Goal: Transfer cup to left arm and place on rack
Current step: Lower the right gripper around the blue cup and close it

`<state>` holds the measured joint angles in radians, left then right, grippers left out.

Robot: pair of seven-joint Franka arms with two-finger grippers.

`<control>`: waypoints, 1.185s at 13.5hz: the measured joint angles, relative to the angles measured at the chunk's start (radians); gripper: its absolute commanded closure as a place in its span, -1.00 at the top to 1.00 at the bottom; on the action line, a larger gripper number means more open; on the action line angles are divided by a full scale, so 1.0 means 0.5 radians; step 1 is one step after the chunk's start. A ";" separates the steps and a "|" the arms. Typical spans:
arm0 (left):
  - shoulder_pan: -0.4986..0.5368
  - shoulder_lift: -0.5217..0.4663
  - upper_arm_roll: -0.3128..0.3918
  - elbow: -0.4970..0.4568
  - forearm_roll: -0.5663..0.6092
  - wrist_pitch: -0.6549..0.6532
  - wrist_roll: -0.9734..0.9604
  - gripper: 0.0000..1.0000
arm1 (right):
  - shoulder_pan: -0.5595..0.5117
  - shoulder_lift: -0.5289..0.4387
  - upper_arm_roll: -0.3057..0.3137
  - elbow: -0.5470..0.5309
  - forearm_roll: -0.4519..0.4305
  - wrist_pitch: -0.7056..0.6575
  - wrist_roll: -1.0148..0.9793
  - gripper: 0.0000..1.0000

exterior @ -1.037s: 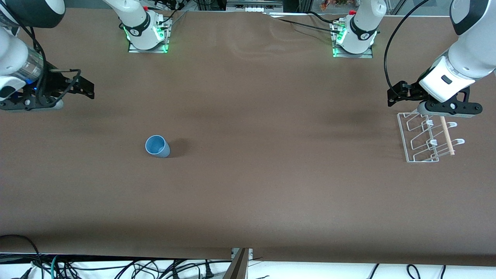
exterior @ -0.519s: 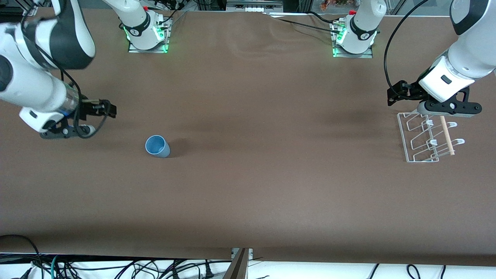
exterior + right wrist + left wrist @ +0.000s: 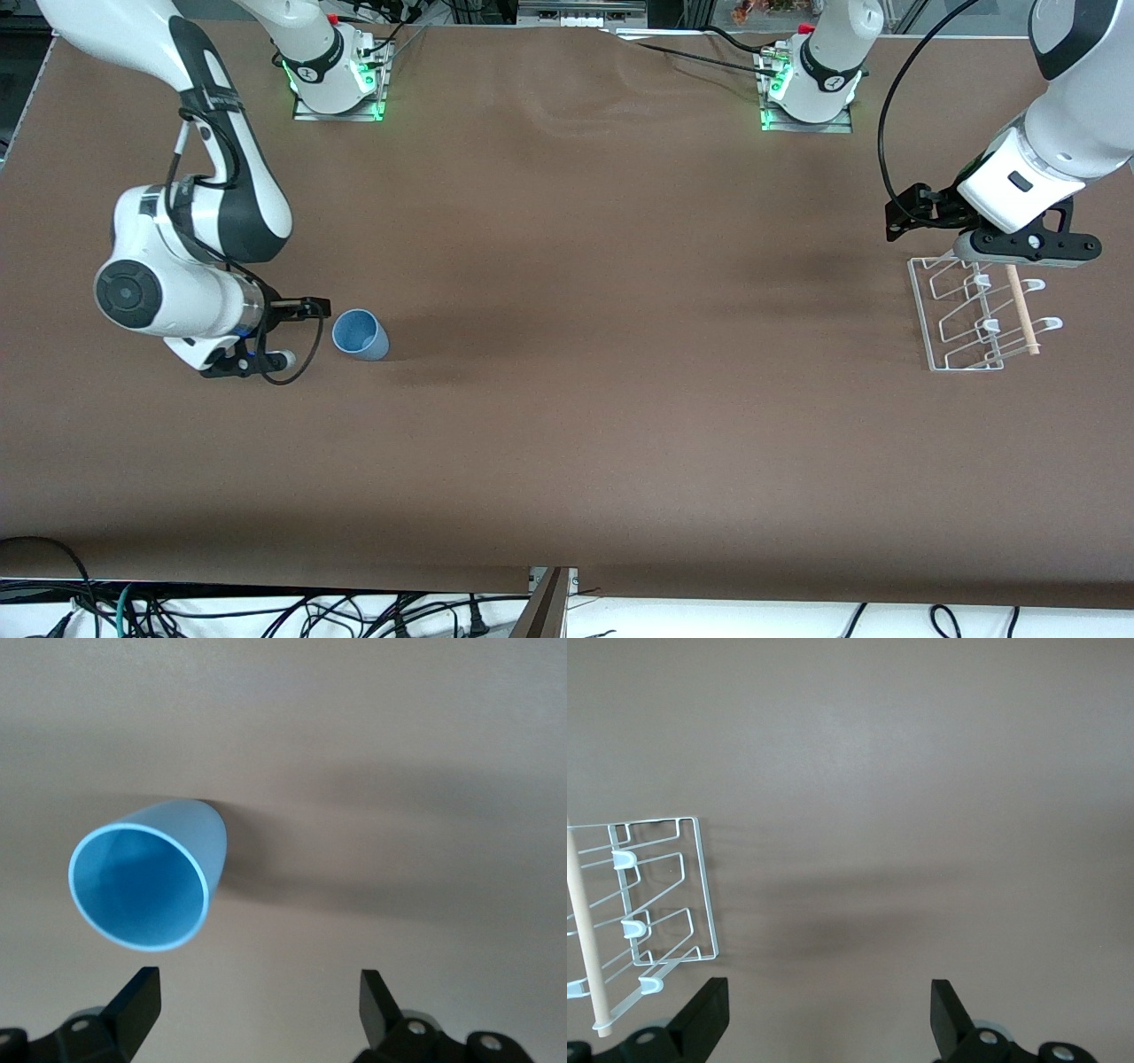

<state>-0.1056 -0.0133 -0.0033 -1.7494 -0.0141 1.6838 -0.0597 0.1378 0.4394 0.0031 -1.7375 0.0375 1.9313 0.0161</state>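
Right gripper (image 3: 306, 310) hangs low just beside the cup (image 3: 360, 334), toward the right arm's end of the table; the cup stands upright on the brown table (image 3: 567, 425). Well apart from the cup, the left gripper (image 3: 904, 221) waits just beside the rack (image 3: 974, 315).

Up close on the left wrist, the rack (image 3: 647, 912) lies beside spread, empty fingers (image 3: 709, 1019).

Over on the right wrist, the cup (image 3: 151, 877) sits untouched ahead of wide-open fingers (image 3: 137, 1001).

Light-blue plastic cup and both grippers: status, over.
Right gripper open, beside upright light-blue plastic cup, not touching. Left gripper open, waiting over white wire rack. Nothing between them on the table.
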 measured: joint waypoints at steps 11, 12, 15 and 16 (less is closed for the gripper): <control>0.000 -0.001 0.000 0.000 0.000 -0.006 0.000 1.00 | 0.067 0.216 -0.002 0.006 0.001 0.199 0.066 -0.18; 0.000 -0.001 0.000 0.000 0.000 -0.006 0.000 1.00 | 0.075 0.245 -0.002 0.007 0.001 0.238 0.108 -0.56; 0.000 -0.001 0.000 0.000 0.000 -0.008 0.000 1.00 | 0.115 0.315 0.000 0.016 0.001 0.301 0.225 -1.00; 0.000 -0.001 0.000 0.000 0.000 -0.013 0.000 1.00 | 0.127 0.320 0.000 0.021 0.001 0.301 0.243 -1.00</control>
<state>-0.1056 -0.0138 -0.0033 -1.7494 -0.0141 1.6774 -0.0597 0.2012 0.5991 0.0029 -1.7271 0.0378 2.0821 0.1378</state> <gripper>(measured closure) 0.000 0.511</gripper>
